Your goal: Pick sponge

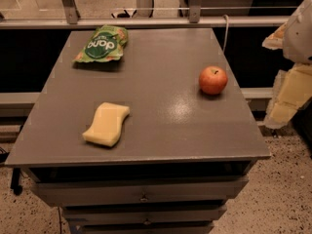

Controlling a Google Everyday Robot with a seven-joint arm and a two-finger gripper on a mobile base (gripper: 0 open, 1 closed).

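The sponge (107,124) is a pale yellow flat foam block with wavy sides. It lies flat on the grey table top (161,82), at the front left. My gripper (287,94) hangs at the right edge of the view, beside and beyond the table's right edge, far from the sponge. Its pale yellow fingers (291,92) point downward. Nothing is seen in the gripper.
A red apple (213,80) sits near the table's right edge. A green snack bag (102,44) lies at the back left. Drawers (141,191) are below the table front. A rail and glass partition (146,21) run behind the table.
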